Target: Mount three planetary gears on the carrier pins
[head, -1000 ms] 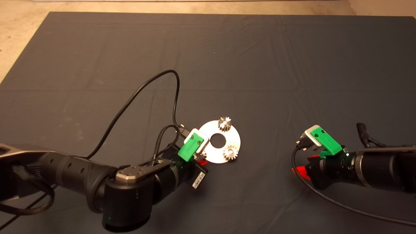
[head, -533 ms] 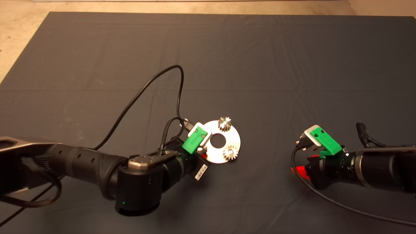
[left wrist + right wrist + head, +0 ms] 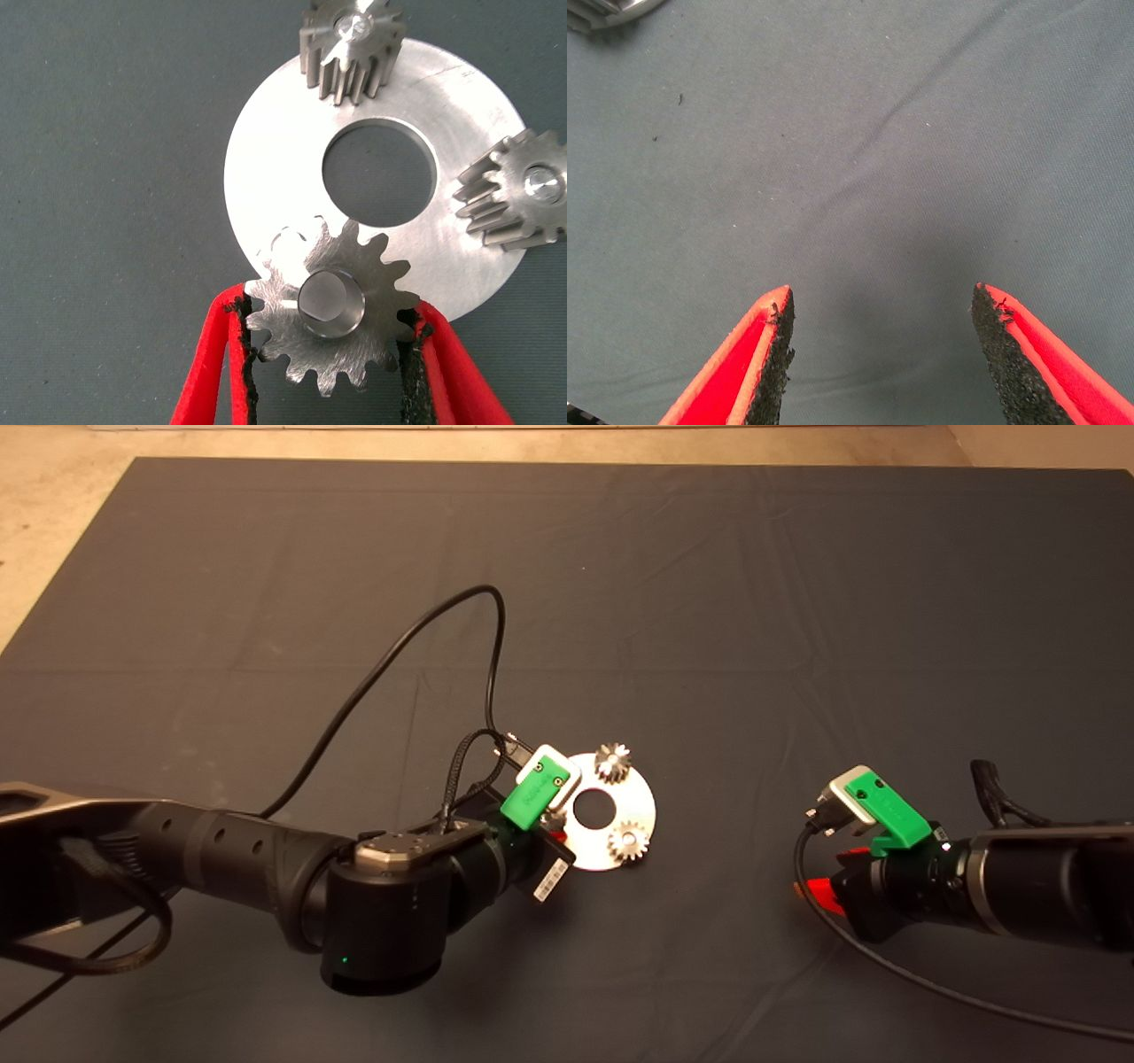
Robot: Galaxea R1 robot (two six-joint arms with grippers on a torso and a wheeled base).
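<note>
Right now my left gripper (image 3: 328,354) is squeezing a gear (image 3: 330,305) between its two red fingers (image 3: 213,372), with the black pads pressed on the teeth at both sides. In the left wrist view the gear sits low in the middle of the frame, over the near edge of the shiny disc (image 3: 275,168). No pin shows through the gear's middle hole. I can't quite tell if the gear is all the way down on the disc. It is dull steel with stubby teeth all round.

Two more gears are on the disc, each with a pin tip shining in its hole: one (image 3: 352,46) at the top of the frame, one (image 3: 518,199) at the right edge. In the head view the disc (image 3: 642,802) lies near the middle of the dark mat (image 3: 797,602).

My right gripper (image 3: 879,359) waits at the lower right of the head view, fingers partly open over bare mat.
</note>
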